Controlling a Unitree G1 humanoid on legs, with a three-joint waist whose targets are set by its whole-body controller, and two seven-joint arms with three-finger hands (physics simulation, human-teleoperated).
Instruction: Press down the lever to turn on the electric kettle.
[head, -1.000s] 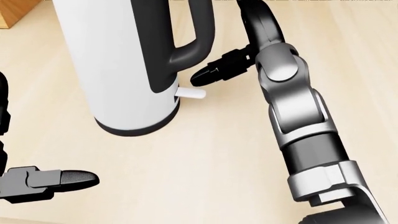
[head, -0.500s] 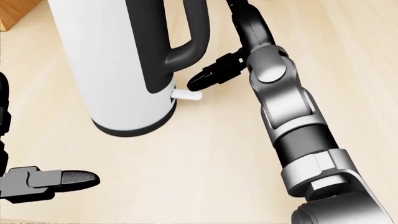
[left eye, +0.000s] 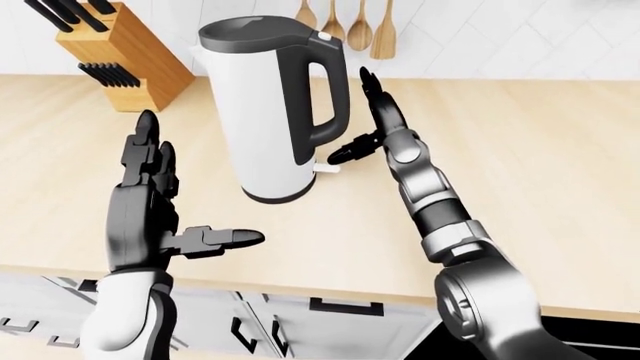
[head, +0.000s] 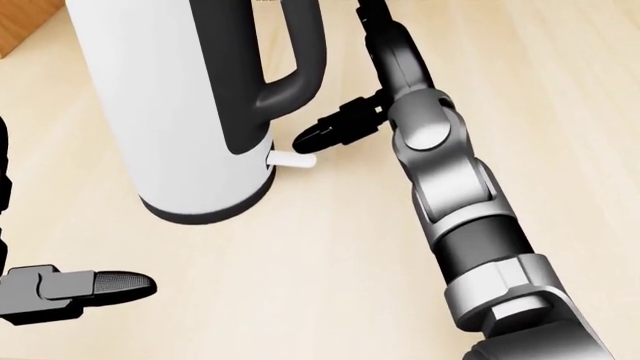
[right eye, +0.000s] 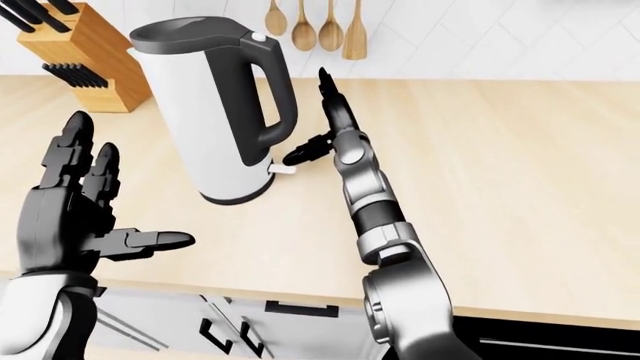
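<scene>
The table (left eye: 560, 187) carries the electric kettle (left eye: 262, 112), which stands upright near the middle-left of the left-eye view, its handle turned toward the right robot hand. A knife block (left eye: 125, 56) stands at the upper left, well apart from the work. The right robot hand (left eye: 372, 124) is spread, fingers pointing up beside the handle, with the thumb tip (head: 310, 137) just above the lever (head: 293, 160), a small white tab projecting from the kettle's base; contact cannot be confirmed. The left robot hand (left eye: 150, 202) is likewise spread, holds nothing, and hangs apart from the kettle, to its lower left. Risk one: the thumb meets only the outer end of the lever and may slide off sideways without latching it. Risk two: a press directed partly inward may push or tip the unbraced kettle toward the left. Risk three: the raised fingers may strike the handle during descent.
</scene>
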